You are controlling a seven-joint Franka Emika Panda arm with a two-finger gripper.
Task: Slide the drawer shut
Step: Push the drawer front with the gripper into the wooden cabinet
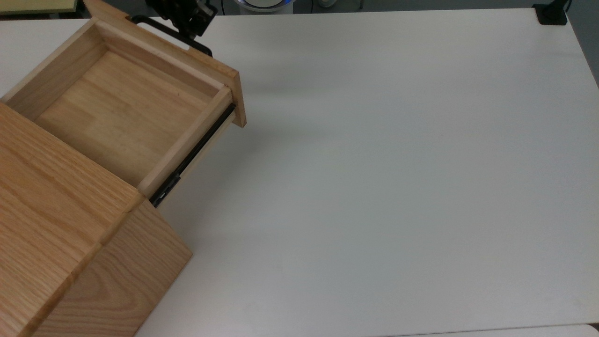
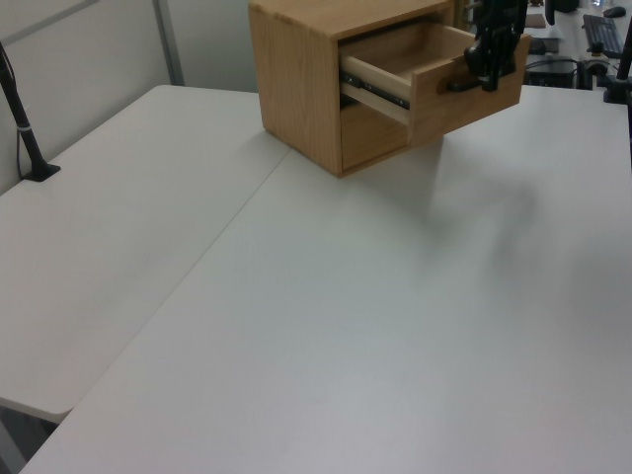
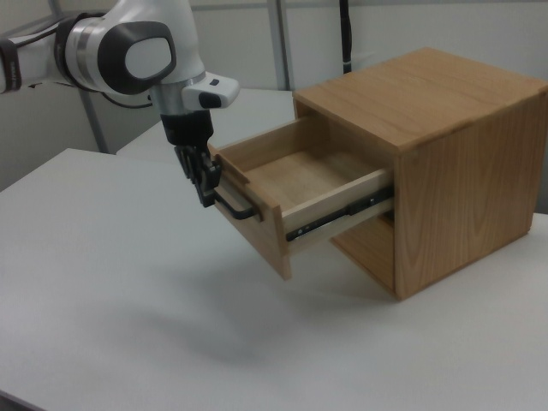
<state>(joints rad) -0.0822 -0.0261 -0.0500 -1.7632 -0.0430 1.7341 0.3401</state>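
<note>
The oak drawer (image 1: 121, 107) stands pulled far out of the cabinet (image 1: 56, 220), its black side rail (image 1: 194, 152) exposed. The drawer is empty inside. My gripper (image 1: 185, 21) hangs at the outer face of the front panel, right at the black bar handle (image 1: 199, 46). In the right view the gripper (image 3: 206, 187) points downward, pressed close against the panel beside the handle (image 3: 235, 205) of the drawer (image 3: 300, 184). The left view shows the gripper (image 2: 489, 64) in front of the drawer (image 2: 415, 59), over the handle (image 2: 456, 86).
The white table (image 1: 398, 164) stretches wide to the top view's right of the cabinet. A black clamp (image 1: 552, 14) sits at its far right corner. A black post (image 2: 25, 133) stands at the left view's left edge. The white arm (image 3: 128, 51) reaches in from the right view's left.
</note>
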